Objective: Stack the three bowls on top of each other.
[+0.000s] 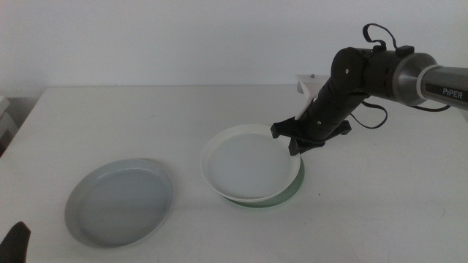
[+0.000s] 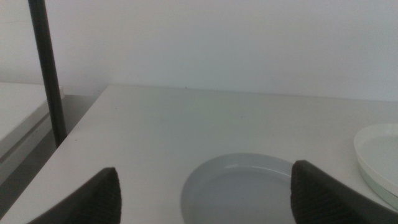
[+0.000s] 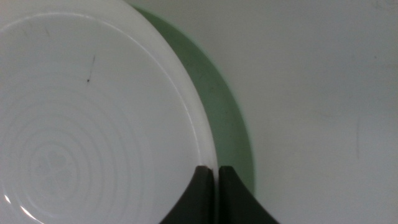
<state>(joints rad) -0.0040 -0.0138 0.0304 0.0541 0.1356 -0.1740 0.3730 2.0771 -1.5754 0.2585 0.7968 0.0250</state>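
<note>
The left gripper (image 1: 16,241) waits at the near edge, jaws spread wide. Just beyond it the grey bowl (image 1: 121,201) lies alone on the table (image 1: 219,109). Farther right, the white bowl (image 1: 248,162) rests tilted over the green bowl (image 1: 292,188) — the right gripper (image 1: 294,147) pinches its rim.

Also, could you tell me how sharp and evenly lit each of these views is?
Middle view: even, soft light, sharp, faint shadow under the grey bowl. Left wrist view: dim, the left claw blurred. Right wrist view: the white bowl crisp, slight glare, the right claw dark.
</note>
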